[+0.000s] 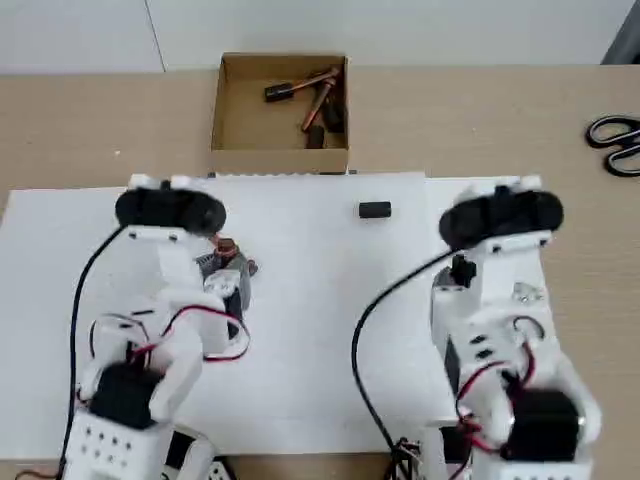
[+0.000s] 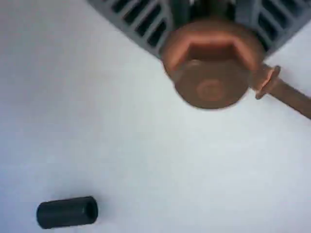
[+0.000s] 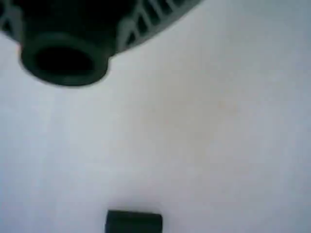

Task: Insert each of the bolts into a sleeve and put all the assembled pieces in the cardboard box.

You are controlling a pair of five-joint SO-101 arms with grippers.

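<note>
My left gripper is shut on a copper bolt, whose hex head faces the left wrist camera. A second copper bolt lies on the white mat right beside it. My right gripper is shut on a black sleeve with its open bore facing the right wrist camera. Another black sleeve lies loose on the mat between the two arms, toward the back. The cardboard box stands behind the mat and holds several assembled bolt-and-sleeve pieces.
The white mat covers the wooden table under both arms. Scissors lie at the far right edge. Black cables run from each arm toward the front of the table.
</note>
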